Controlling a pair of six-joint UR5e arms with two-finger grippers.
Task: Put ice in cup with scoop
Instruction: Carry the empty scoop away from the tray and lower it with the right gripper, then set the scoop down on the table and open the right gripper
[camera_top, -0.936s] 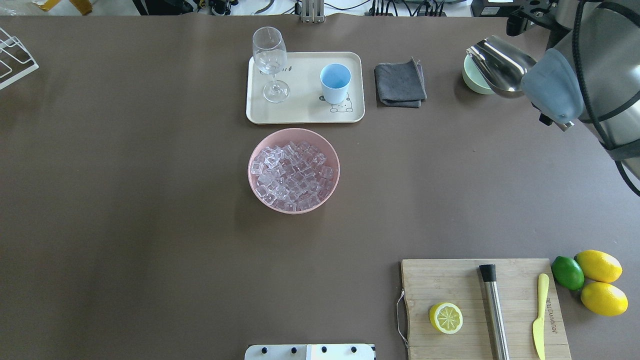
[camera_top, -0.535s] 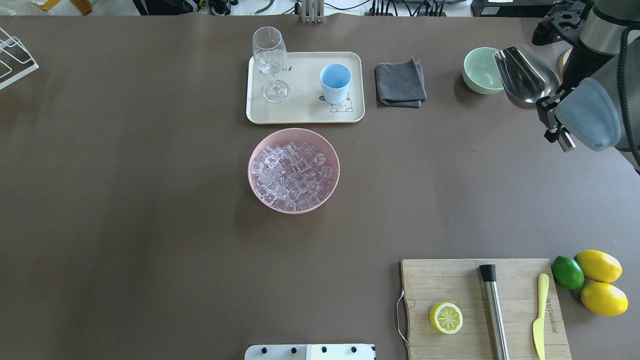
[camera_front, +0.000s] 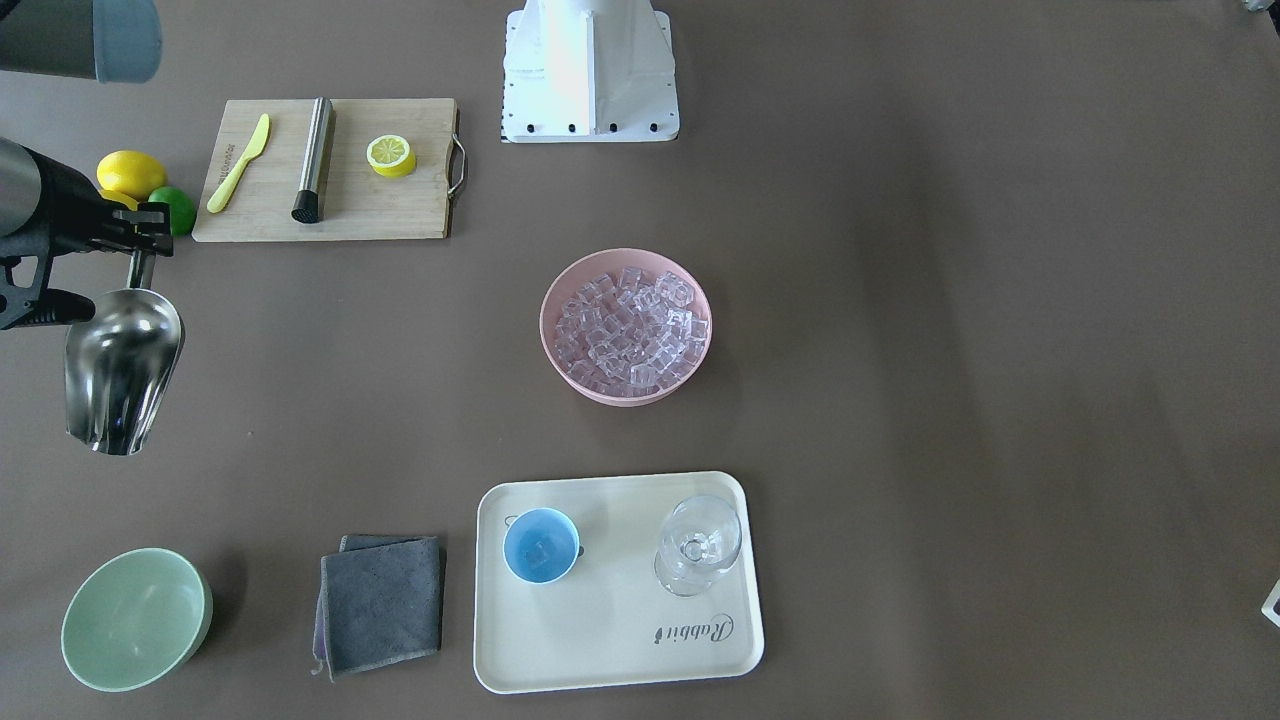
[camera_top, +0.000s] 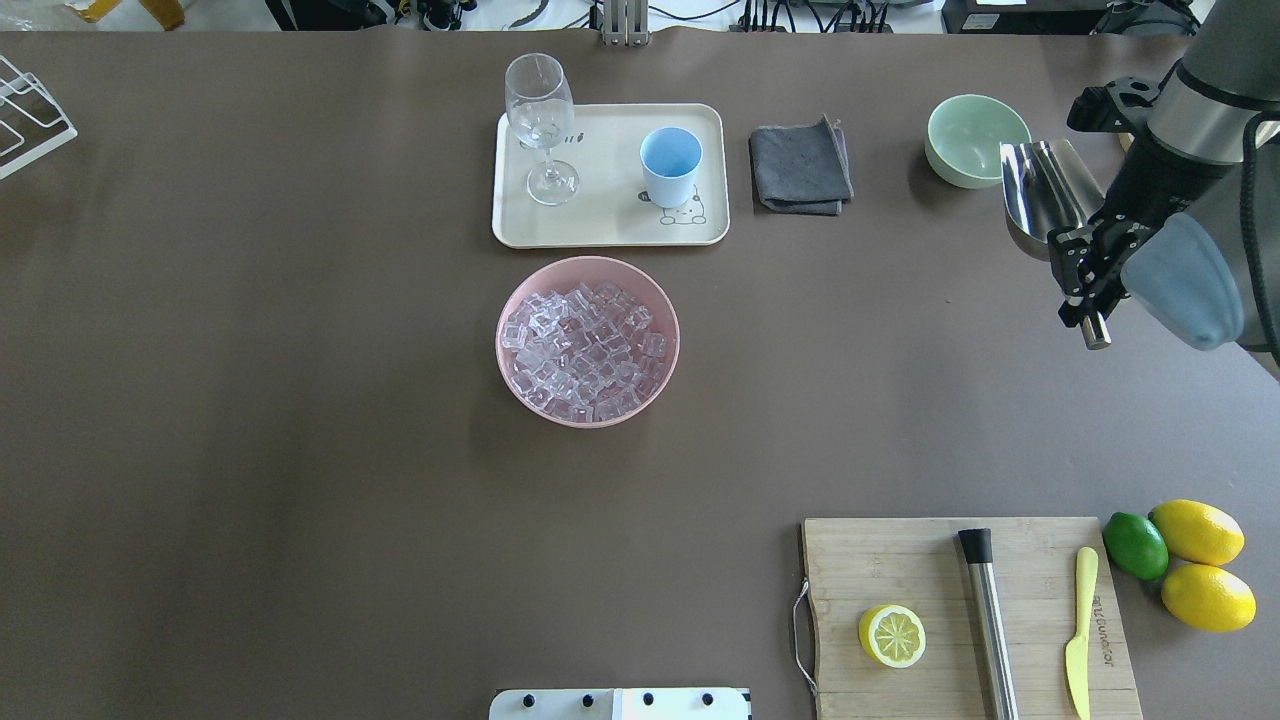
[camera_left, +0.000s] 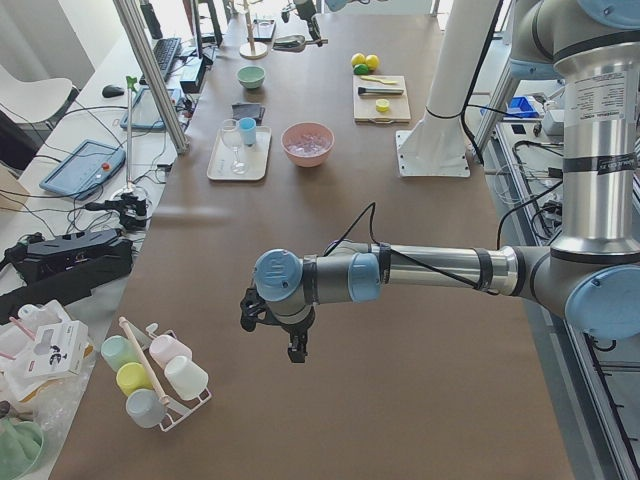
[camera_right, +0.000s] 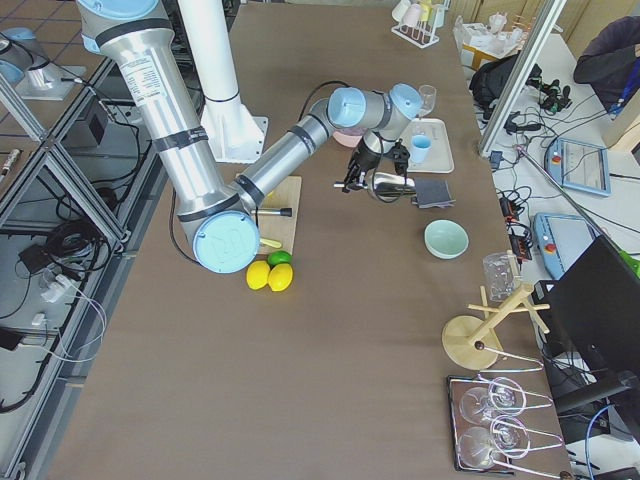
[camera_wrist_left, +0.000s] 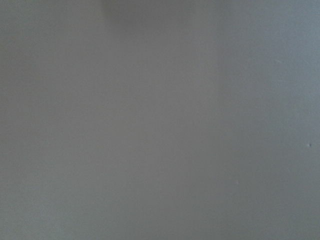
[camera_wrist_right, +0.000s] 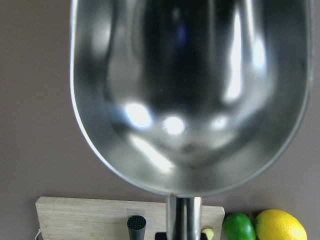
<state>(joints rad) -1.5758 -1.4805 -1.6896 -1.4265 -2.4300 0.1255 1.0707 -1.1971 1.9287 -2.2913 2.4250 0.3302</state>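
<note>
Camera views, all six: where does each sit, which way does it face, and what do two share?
Front-facing: across the table, looking steeply down at the robot's base; right end effector holds the scoop at left.
Overhead: behind the robot, looking forward and down; right arm at right.
Exterior left: table end, left arm near.
Exterior right: opposite end, right arm near.
Left wrist: bare table only.
Right wrist: down into the empty scoop.
Shared: front-facing and overhead show the pink bowl of ice, flipped.

Seeing ice (camera_top: 585, 345) in bowl (camera_top: 588, 263) mid-table, tray (camera_top: 610, 215) just behind it holding glass (camera_top: 541, 110) left, cup (camera_top: 670, 160) right. Right of tray: cloth (camera_top: 800, 165), then empty bowl (camera_top: 975, 135), scoop (camera_top: 1045, 185) aloft right-front of that. Cutting board (camera_top: 900, 565) front-right.
</note>
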